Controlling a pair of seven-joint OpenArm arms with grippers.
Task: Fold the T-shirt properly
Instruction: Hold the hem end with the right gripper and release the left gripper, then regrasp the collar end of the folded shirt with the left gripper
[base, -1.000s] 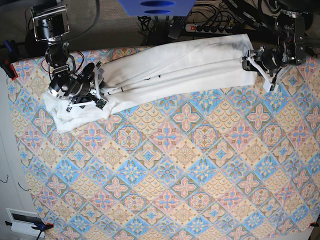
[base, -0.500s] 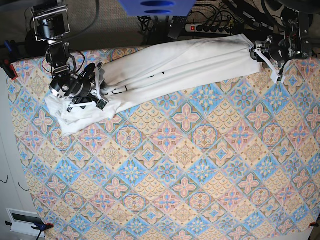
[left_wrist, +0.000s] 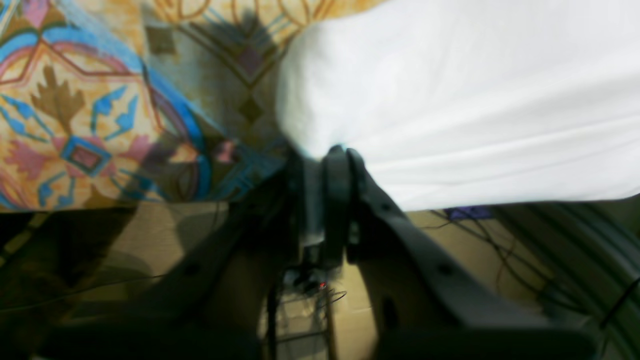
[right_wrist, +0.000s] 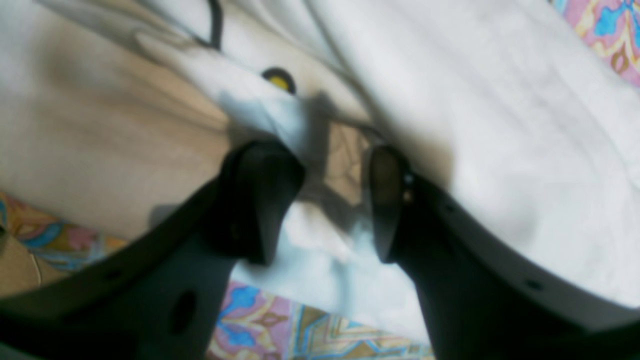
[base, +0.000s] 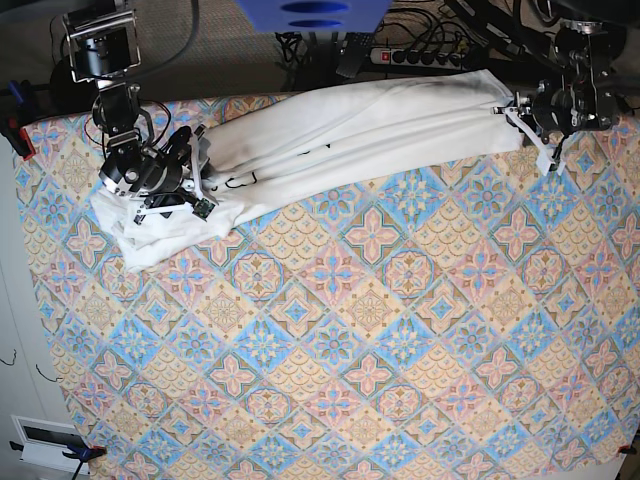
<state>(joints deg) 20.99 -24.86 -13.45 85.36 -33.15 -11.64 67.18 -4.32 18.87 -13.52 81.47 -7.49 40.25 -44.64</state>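
Note:
The white T-shirt lies stretched in a long band along the back of the table, plain side mostly up, with a bit of dark print showing near its left end. My left gripper is at the band's right end. In the left wrist view, the left gripper is shut on the T-shirt hem at the table's edge. My right gripper sits on the bunched left end. In the right wrist view, the right gripper has its fingers apart, with T-shirt folds between and under them.
A patterned tablecloth covers the table. Behind the far edge lie a power strip and cables, and a blue object hangs at the top. The left gripper is right at the table's edge, with floor below.
The left gripper moved toward the far edge with its fingers apart, then shut on the shirt's right end. The shirt's left end shifted slightly right. The right gripper barely moved.

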